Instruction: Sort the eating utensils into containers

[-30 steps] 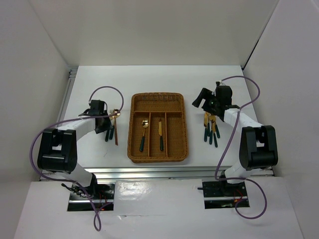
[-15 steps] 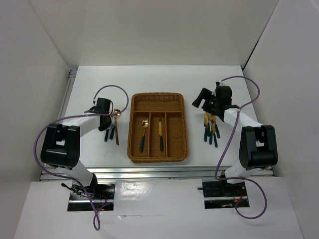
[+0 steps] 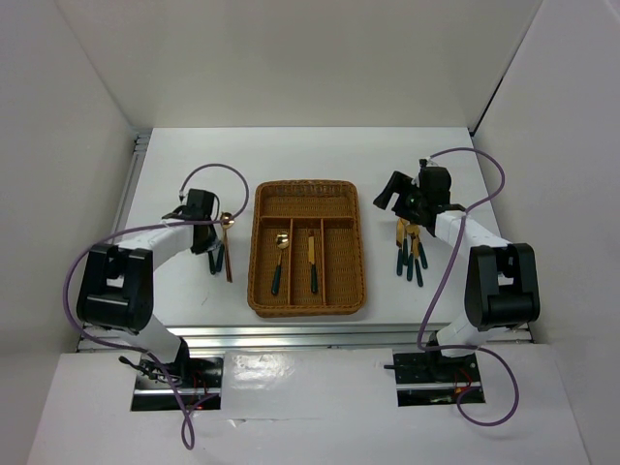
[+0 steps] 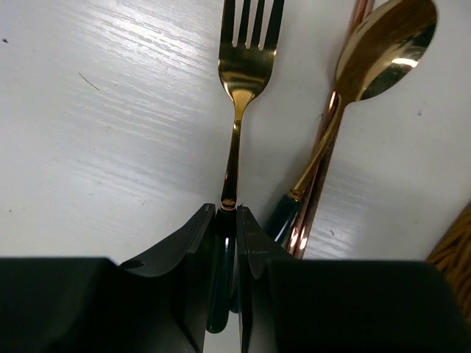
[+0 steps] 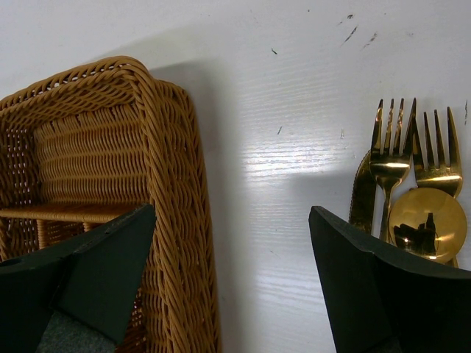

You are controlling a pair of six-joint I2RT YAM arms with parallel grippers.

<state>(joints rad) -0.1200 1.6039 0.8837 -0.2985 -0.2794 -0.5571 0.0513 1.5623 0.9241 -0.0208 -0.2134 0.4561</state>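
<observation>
Between fingers of the left hand — the fork handle

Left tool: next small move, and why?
Likely lift straight up a little. The left tool pinches the fork by its green handle, but the fork lies flat on the table, close beside a spoon and chopstick; clear them before carrying to the tray.

Gold fork, loose utensils beside wicker tray; spoon, knife inside.
</observation>
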